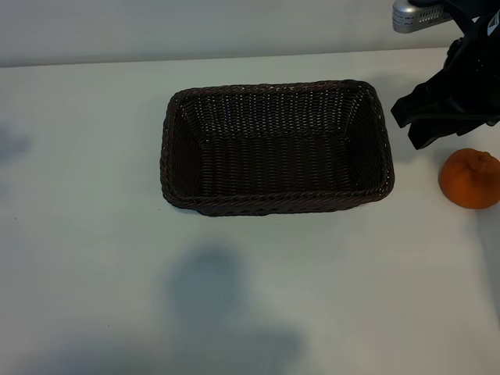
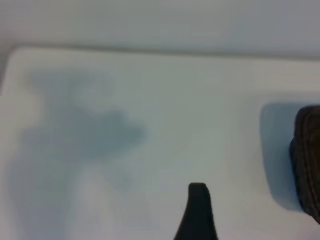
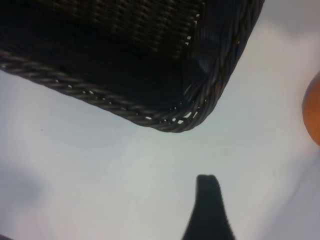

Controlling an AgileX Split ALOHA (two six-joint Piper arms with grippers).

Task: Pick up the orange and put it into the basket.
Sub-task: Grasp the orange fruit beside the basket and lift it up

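The orange (image 1: 469,178) lies on the white table at the far right, to the right of the dark-brown wicker basket (image 1: 273,205), which has nothing in it. My right gripper (image 1: 409,125) hovers open just behind and left of the orange, beside the basket's right end, holding nothing. In the right wrist view one black fingertip (image 3: 209,192) shows over bare table, with the basket's corner (image 3: 175,122) ahead and a sliver of the orange (image 3: 314,112) at the edge. Of my left gripper only one fingertip (image 2: 198,197) shows, above bare table, with the basket's edge (image 2: 307,160) off to one side.
The white table (image 1: 94,234) runs to a pale back wall. Soft arm shadows fall on it in front of the basket and at the far left. The left arm is outside the exterior view.
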